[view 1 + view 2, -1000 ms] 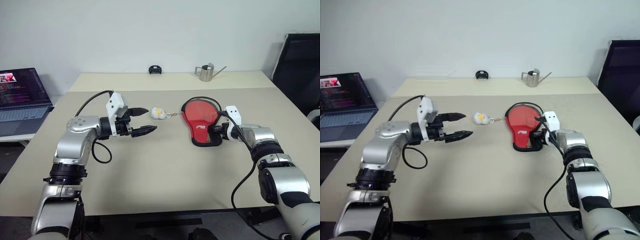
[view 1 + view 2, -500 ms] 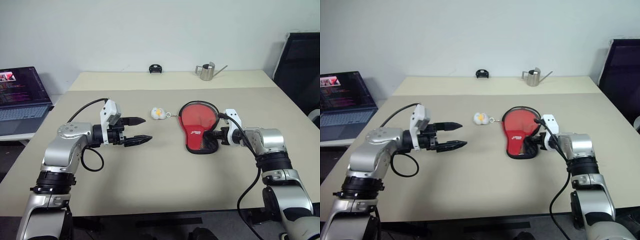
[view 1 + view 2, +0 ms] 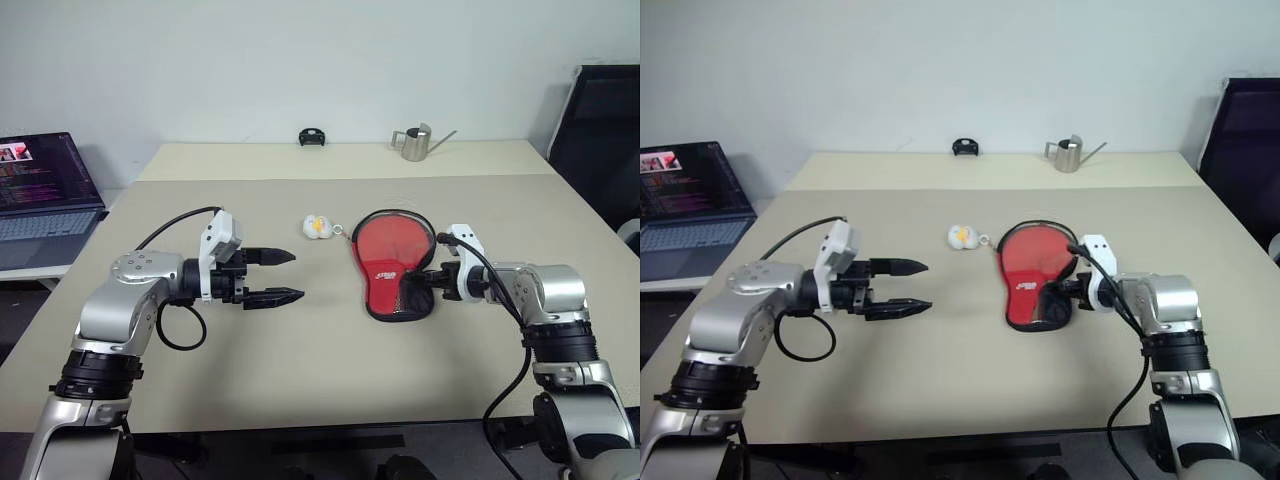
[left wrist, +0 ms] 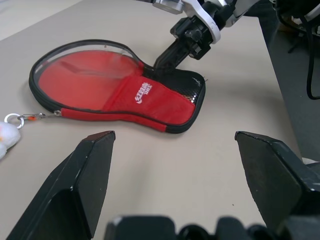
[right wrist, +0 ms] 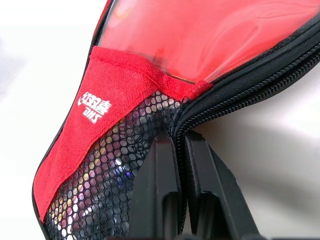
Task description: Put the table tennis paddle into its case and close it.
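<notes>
a two-armed robot is working at a pale beige table (image 3: 320, 380), seen from its own head. the case (image 3: 392, 262), red with a white logo, a black mesh pocket and black edging, is lying flat on the table a little right of centre. the right gripper (image 3: 421, 283) is pressing its two black fingers fully together at the narrow handle end of the case, right on the zipper edge beside the mesh. it appears to be pinching the zipper there, though the pull itself is too small to make out. the zipper line is looking closed around the round part of the case. the table tennis paddle is lying nowhere on the table, so it is probably already inside, with the closing at or near its end; how much zipper is left i cannot tell.

the left gripper (image 3: 284, 276) is hovering above the table well left of the case, fingers spread wide and holding nothing.

a small white and yellow keyring charm (image 3: 317, 226) is sitting just to the left of the case, joined to its round edge by a short chain. at the far side of the table a small metal watering can (image 3: 412, 143) and a small black object (image 3: 311, 137) are resting near a plain white wall. an open laptop (image 3: 40, 190) is glowing on a lower desk to the left, and a dark chair (image 3: 600, 130) is standing at the right.
</notes>
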